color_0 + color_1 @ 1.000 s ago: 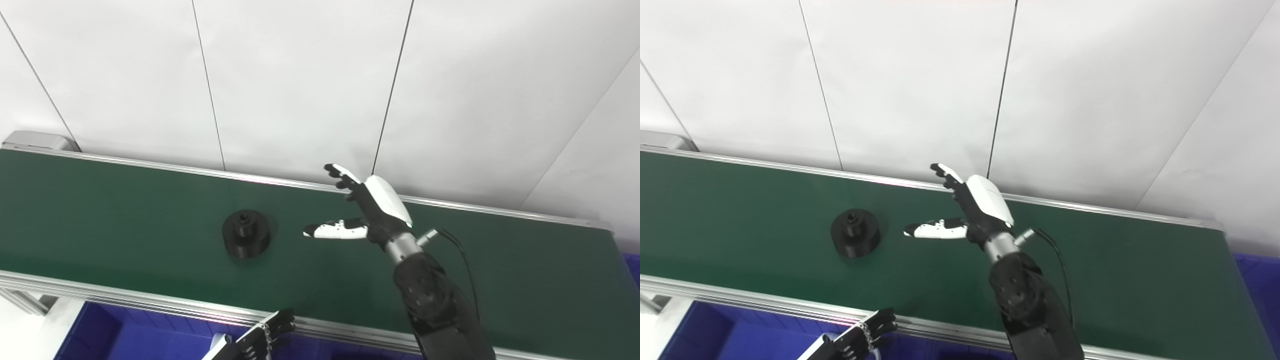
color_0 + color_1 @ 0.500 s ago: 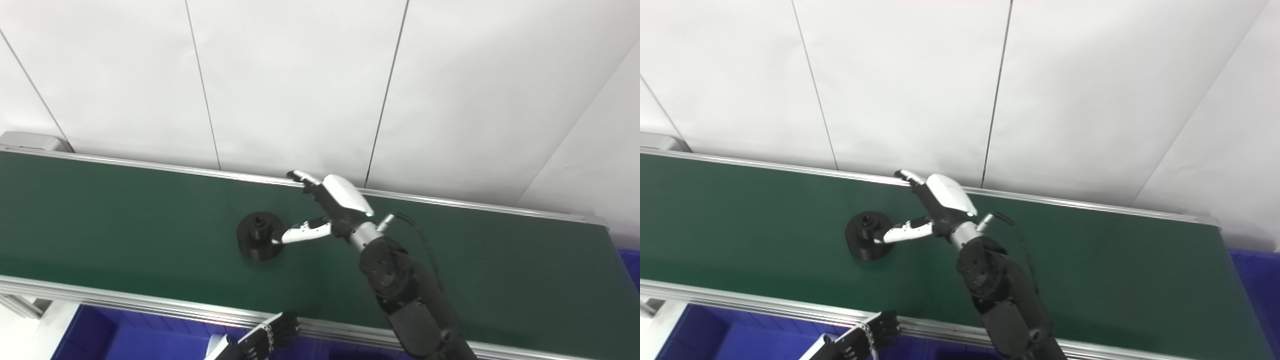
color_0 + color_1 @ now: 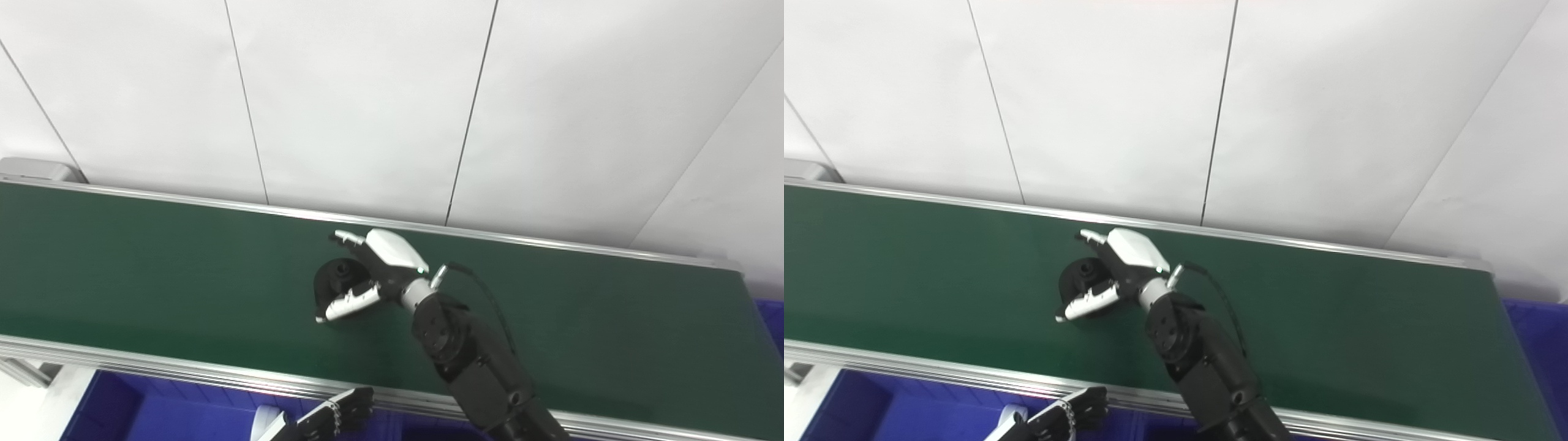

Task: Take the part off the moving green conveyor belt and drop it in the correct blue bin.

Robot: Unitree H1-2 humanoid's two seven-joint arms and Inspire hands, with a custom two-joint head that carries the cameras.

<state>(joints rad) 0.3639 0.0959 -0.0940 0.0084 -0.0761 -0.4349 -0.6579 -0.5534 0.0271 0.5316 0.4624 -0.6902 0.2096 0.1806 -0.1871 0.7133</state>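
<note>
Right robot hand [image 3: 367, 269] over mid belt [image 3: 153, 269]. Part [image 3: 334, 278] sits on belt just left of the palm, between thumb in front and fingers [image 3: 346, 236] behind; contact unclear. Wall [image 3: 367, 98] behind the robot hand, past the belt's far rail. Bins [image 3: 159, 416] below the near rail, in front-left. Left robot hand [image 3: 334, 416] in front of the right one, at the near rail, above the bins.

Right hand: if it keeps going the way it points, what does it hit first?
The black part. The right hand points left along the belt, thumb and fingers either side of it; contact unclear.
</note>
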